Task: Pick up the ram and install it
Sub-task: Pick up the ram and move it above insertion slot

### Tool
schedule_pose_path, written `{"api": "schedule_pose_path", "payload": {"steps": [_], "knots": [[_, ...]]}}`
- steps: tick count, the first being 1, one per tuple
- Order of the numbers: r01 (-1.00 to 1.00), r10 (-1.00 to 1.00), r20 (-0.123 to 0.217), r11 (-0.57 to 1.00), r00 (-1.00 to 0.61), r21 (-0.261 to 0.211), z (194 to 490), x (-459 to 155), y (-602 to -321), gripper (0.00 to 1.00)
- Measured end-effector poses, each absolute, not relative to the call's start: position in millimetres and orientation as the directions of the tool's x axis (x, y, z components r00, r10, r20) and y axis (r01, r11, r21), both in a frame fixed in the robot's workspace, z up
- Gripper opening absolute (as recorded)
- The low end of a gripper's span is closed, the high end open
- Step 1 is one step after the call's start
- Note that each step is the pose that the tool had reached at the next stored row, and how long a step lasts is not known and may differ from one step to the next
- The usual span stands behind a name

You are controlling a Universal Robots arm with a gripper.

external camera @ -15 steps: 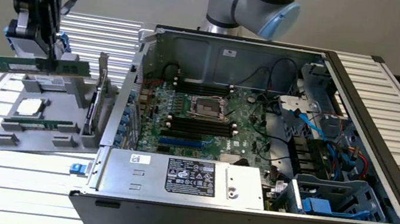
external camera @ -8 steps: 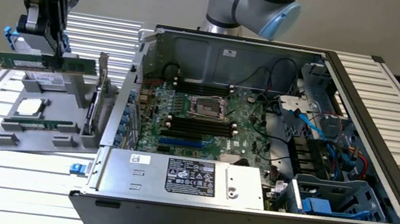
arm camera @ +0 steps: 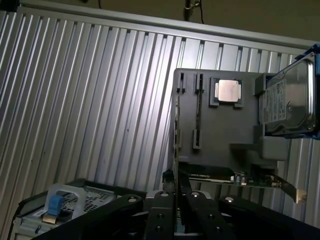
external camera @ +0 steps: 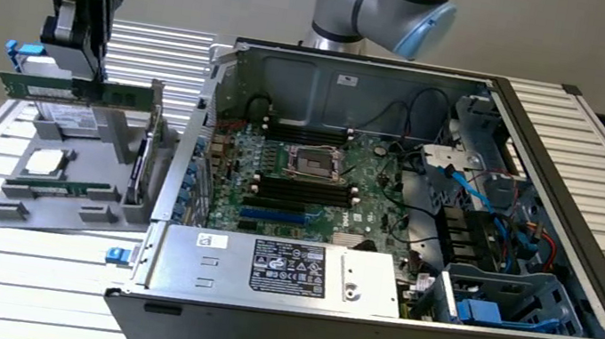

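The ram (external camera: pixel 41 86), a long green stick, hangs level in the air above the grey parts tray (external camera: pixel 55 218) at the exterior view's left. My gripper (external camera: pixel 85 83) is shut on it from above, near its middle. In the wrist view the ram (arm camera: pixel 176 145) runs edge-on as a thin strip out from between the black fingers (arm camera: pixel 165 205) of the gripper (arm camera: pixel 176 185). A second green stick (external camera: pixel 60 185) still lies in the tray. The open computer case (external camera: pixel 572 291) sits to the right, with its motherboard (external camera: pixel 320 213) and black memory slots (external camera: pixel 302 191) exposed.
The tray also holds a square silver processor (arm camera: pixel 229 91), a hard drive in a blue frame (arm camera: pixel 292 97) and an upright green expansion card (arm camera: pixel 225 176). The case's power supply (external camera: pixel 287 271) lies along its near side; cables and drive cages (external camera: pixel 499 298) crowd its right side.
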State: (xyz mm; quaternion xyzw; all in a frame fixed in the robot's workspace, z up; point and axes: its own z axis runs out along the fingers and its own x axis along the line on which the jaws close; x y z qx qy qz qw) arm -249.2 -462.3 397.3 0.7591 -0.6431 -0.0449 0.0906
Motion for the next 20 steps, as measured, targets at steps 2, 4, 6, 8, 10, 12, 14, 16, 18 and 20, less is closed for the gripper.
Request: {"api": "schedule_pose_path", "payload": {"steps": [2,4,6,8,10,12,14,16,18,20], "knots": [[-0.967,-0.984,0.05,-0.156,0.169,0.203,398.7,-244.9,-462.3,0.14],[-0.965,-0.984,0.051,-0.155,0.17,0.211,399.9,-240.5,-462.2,0.14],[-0.964,-0.984,0.052,-0.155,0.17,0.218,401.0,-236.1,-462.2,0.14],[-0.962,-0.984,0.053,-0.154,0.17,0.225,402.3,-231.5,-462.2,0.14],[-0.961,-0.984,0.055,-0.154,0.171,0.232,403.8,-226.9,-462.2,0.14],[-0.959,-0.984,0.055,-0.153,0.171,0.238,405.3,-222.3,-462.2,0.14],[-0.958,-0.984,0.056,-0.153,0.171,0.244,407.0,-217.4,-462.2,0.14],[-0.956,-0.984,0.057,-0.152,0.172,0.249,408.5,-212.7,-462.2,0.14],[-0.955,-0.983,0.057,-0.152,0.172,0.254,409.7,-207.1,-462.1,0.14],[-0.954,-0.983,0.057,-0.152,0.172,0.258,410.2,-201.4,-462.1,0.14]]}}
